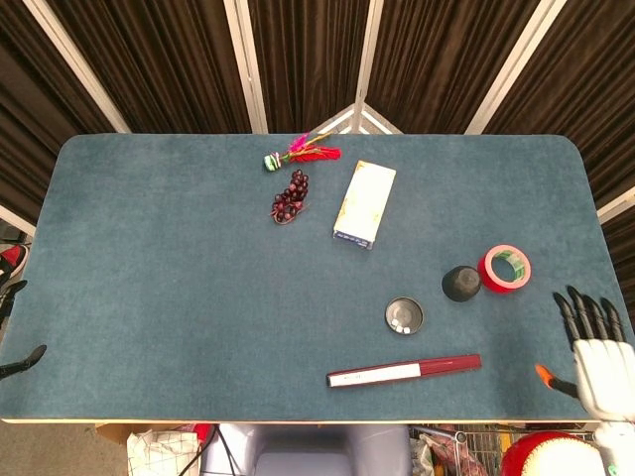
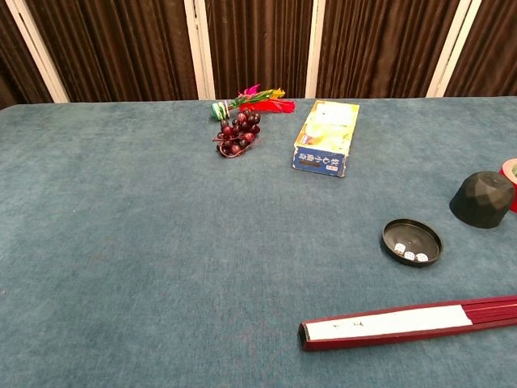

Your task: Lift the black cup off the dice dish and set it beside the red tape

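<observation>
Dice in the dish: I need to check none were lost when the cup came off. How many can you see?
3, clustered at the near rim of the open dice dish, by the black cup. The dish is uncovered, so none looks hidden.

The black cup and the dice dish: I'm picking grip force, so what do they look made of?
The black cup looks like matte hard plastic: faceted sides with dull highlights. The dice dish seems like smooth black plastic too, with a faint sheen along its thin rim. Neither can be confirmed by look alone.
</observation>
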Controlling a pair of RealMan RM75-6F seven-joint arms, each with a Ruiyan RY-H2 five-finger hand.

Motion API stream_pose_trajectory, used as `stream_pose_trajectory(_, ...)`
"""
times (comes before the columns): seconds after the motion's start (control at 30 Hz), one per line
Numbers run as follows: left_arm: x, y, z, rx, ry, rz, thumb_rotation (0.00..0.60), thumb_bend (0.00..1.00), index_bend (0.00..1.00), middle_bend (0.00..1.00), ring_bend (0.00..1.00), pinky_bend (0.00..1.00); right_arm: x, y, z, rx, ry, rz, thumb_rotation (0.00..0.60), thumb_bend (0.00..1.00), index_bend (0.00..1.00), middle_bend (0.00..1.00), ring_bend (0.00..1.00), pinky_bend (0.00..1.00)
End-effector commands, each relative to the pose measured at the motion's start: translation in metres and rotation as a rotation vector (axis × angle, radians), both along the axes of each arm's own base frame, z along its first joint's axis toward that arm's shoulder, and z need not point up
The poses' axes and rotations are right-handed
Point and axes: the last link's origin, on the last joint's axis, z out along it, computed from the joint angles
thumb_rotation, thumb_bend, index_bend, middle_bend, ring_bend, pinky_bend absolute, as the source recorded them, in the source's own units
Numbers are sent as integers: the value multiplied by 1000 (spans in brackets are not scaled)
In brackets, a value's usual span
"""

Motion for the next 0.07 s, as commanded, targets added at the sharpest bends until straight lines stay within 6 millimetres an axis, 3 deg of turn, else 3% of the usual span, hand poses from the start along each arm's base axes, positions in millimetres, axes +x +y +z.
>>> stream_pose_trajectory(0.03,0,0,-1,-5,3,2,600,311,134,0,0,88,-4,4,5,-17,-1,-11,600,47,60,26,82,0)
stream_pose_trajectory(0.07,-1,0,-2,-8,5,6,600,311,134,0,0,88,-6,4,5,-18,0,-19,600,47,60,26,82,0)
